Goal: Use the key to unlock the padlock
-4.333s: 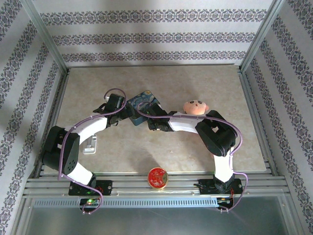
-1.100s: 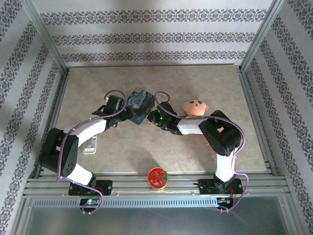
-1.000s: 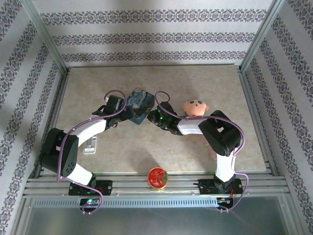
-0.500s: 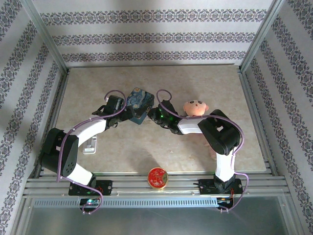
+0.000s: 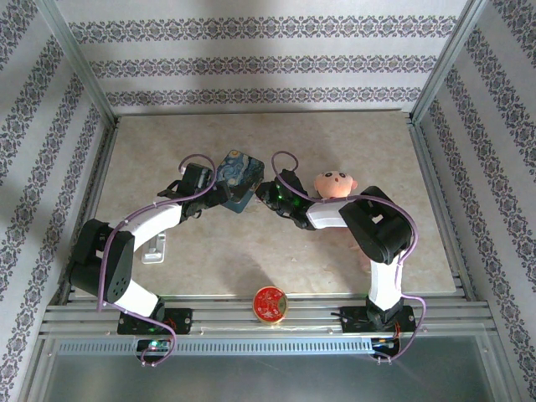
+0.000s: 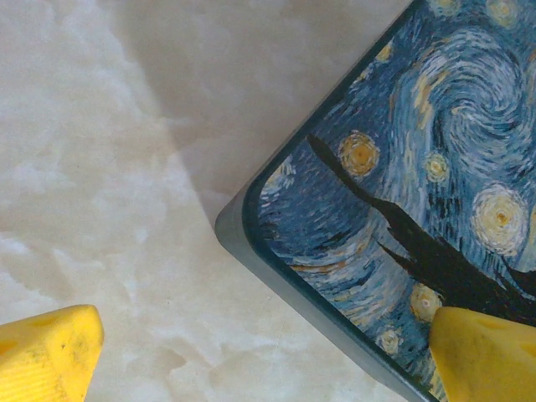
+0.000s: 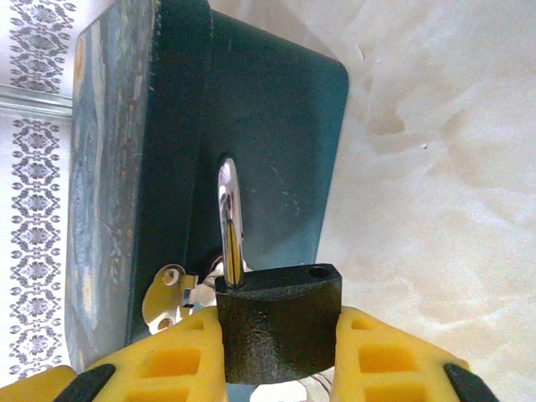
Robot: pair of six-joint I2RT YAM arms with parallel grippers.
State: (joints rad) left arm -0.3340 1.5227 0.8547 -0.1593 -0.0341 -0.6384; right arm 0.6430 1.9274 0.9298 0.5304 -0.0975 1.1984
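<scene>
right gripper [image 7: 280,335] pinching padlock [image 7: 280,306] body, shackle through hasp [image 7: 167,297] on the tin [image 7: 251,126]. left gripper [image 6: 268,343] spread wide over the tin's left corner.

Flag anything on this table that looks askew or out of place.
Two things. The blue tin sits skewed, corner-on to the edges of the table, with the right end effector clamped on the padlock at its latch. The red disc lies off that surface, on the metal rail between the arm bases.
</scene>
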